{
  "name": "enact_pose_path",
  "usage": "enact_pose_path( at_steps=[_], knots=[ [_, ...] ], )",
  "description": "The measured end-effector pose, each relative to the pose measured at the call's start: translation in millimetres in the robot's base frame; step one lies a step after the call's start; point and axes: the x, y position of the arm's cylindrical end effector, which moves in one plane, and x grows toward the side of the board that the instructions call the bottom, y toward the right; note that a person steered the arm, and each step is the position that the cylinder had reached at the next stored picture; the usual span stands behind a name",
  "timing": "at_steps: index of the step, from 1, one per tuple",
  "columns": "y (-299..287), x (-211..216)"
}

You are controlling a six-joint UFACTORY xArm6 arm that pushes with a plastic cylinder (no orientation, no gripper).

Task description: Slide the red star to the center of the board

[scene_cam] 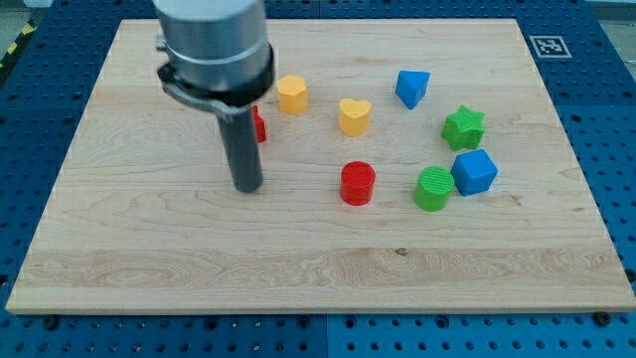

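Wooden board [119,249] on blue pegboard, my tip [246,188] planted left of centre frame, bare rod with nothing to grip, just below a red block [258,124] mostly hidden behind the rod, presumably the red star, shape can't be confirmed. It sits upper left of mid-board beside the yellow hexagon [291,93], so task looks barely begun: needs a push right and down toward the gap between yellow heart [354,116] and red cylinder [358,183]
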Motion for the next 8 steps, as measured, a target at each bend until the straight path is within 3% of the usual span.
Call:
enact_pose_path(
  at_steps=[2, 3, 4, 6, 8],
  knots=[
    [-47.6, -20.3],
    [-70.2, -53.4],
    [-65.0, -70.8],
    [-16.1, -70.8],
    [-7.6, -54.8]
  ],
)
